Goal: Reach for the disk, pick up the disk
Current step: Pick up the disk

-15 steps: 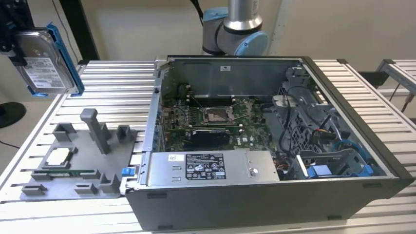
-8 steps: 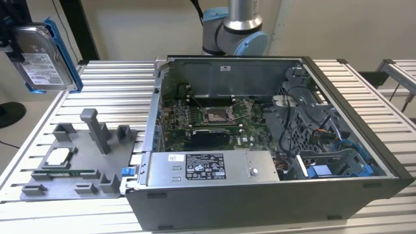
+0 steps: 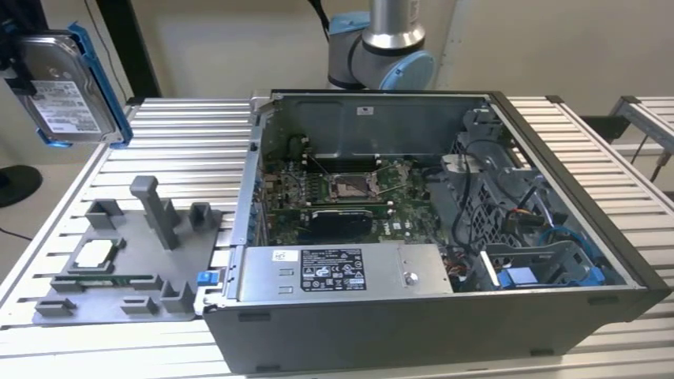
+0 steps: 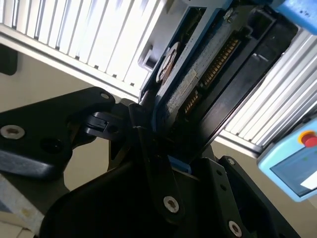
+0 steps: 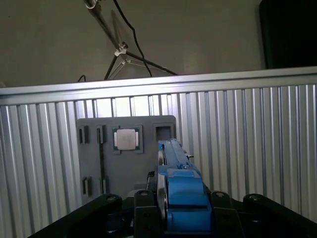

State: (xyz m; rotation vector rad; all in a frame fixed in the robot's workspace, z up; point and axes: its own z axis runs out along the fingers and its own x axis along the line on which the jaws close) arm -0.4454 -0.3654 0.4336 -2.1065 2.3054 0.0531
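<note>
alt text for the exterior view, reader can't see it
A flat silver-grey metal hard drive in a blue plastic bracket is held in the air at the exterior view's upper left. An open grey metal computer case sits on the slatted metal table.

No text can be read with certainty in any view, because the print is too fine. The disk (image 3: 53,54) carries a white label (image 3: 63,103) with dark lines of print (the letters do not resolve into words). In the second wrist view this label (image 4: 183,87) is seen almost edge-on, so nothing on it is legible. On the grey box (image 3: 421,270) inside the computer case (image 3: 421,335) there is a black-and-white label (image 3: 331,270) with rows of small white marks and symbols. A small white sticker (image 3: 284,255) sits just beside this label. Another small white sticker (image 3: 365,110) stands on the back wall of the case.
</note>
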